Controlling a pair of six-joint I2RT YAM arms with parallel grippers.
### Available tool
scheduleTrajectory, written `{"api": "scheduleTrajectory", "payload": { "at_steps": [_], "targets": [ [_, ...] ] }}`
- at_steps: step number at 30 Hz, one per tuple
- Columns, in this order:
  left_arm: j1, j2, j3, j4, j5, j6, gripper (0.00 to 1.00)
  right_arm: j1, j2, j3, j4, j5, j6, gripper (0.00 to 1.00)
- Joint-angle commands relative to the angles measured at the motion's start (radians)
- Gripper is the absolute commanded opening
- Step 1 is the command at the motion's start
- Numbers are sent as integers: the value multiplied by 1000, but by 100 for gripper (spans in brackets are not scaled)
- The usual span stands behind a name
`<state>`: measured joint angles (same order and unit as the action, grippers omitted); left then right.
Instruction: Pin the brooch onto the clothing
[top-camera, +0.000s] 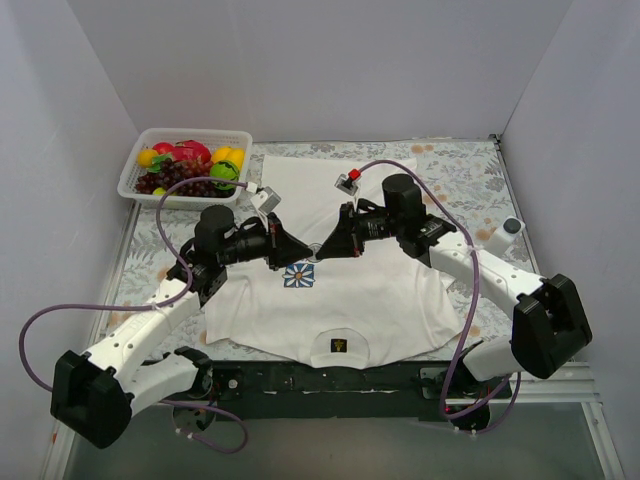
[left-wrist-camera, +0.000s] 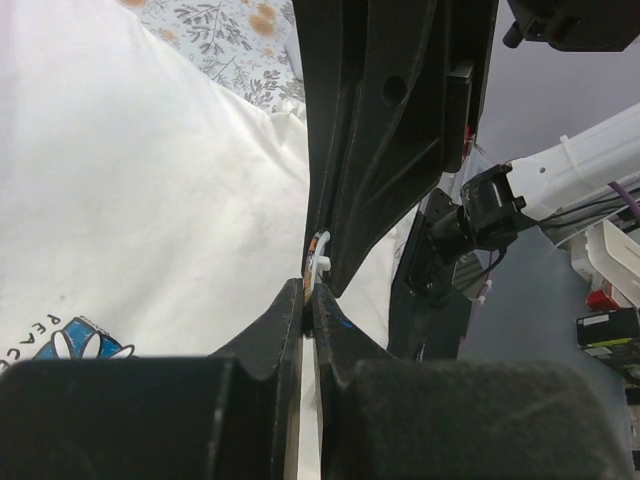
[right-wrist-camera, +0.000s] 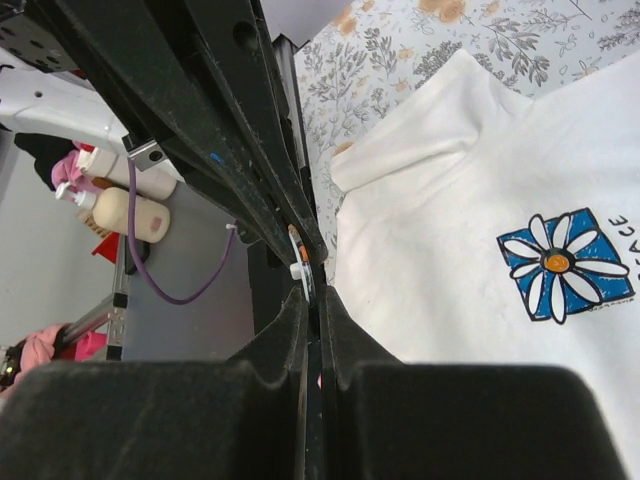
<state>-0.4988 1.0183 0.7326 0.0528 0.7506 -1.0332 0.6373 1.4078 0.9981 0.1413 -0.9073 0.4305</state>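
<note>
Where the two arms meet tip to tip over the chest of a large white short-sleeved T-shirt (top-camera: 345, 305), a small white-and-orange brooch (left-wrist-camera: 322, 263) is seen at the meeting fingertips. The left gripper (top-camera: 304, 258) is pinched narrow on the brooch. The right gripper (top-camera: 322, 251) is likewise drawn narrow, though whether it also grips cannot be told. The T-shirt is spread flat on a floral-printed tablecloth (top-camera: 462, 180), with its blue-and-white flower emblem (top-camera: 299, 276) just beside the tips and its black neck label (top-camera: 339, 347) nearest the arm bases. A white plastic basket (top-camera: 133, 168) of coloured fruit is set at the far left corner.
</note>
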Motion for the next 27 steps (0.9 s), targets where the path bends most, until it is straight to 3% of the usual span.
{"api": "scheduleTrajectory", "payload": {
  "at_steps": [1, 7, 11, 14, 17, 18, 20, 21, 23, 27],
  "targets": [
    [-84, -14, 65, 19, 93, 8, 0, 25, 39, 68, -51, 182, -59, 1],
    [-86, -34, 56, 7, 43, 18, 0, 27, -4, 21, 61, 84, -78, 1],
    [-86, -56, 39, 7, -5, 28, 0, 27, -78, -61, 228, 41, -101, 2],
    [-86, -67, 36, 1, -36, 30, 0, 27, -134, -85, 244, 16, -160, 10],
    [-86, -75, 21, -4, -86, 36, 0, 24, -203, -116, 261, 25, -206, 30],
    [-86, -78, 18, -4, -98, 36, 0, 25, -220, -124, 256, 45, -219, 44],
    [-86, -78, 14, -10, -123, 30, 0, 25, -279, -138, 247, 68, -242, 56],
    [-86, -78, 11, -16, -140, 32, 0, 25, -299, -147, 247, 97, -260, 67],
    [-86, -83, 7, -19, -164, 36, 0, 24, -360, -180, 256, 136, -272, 78],
    [-86, -87, -6, -4, -206, 39, 0, 21, -463, -231, 284, 267, -285, 90]
  ]
}}
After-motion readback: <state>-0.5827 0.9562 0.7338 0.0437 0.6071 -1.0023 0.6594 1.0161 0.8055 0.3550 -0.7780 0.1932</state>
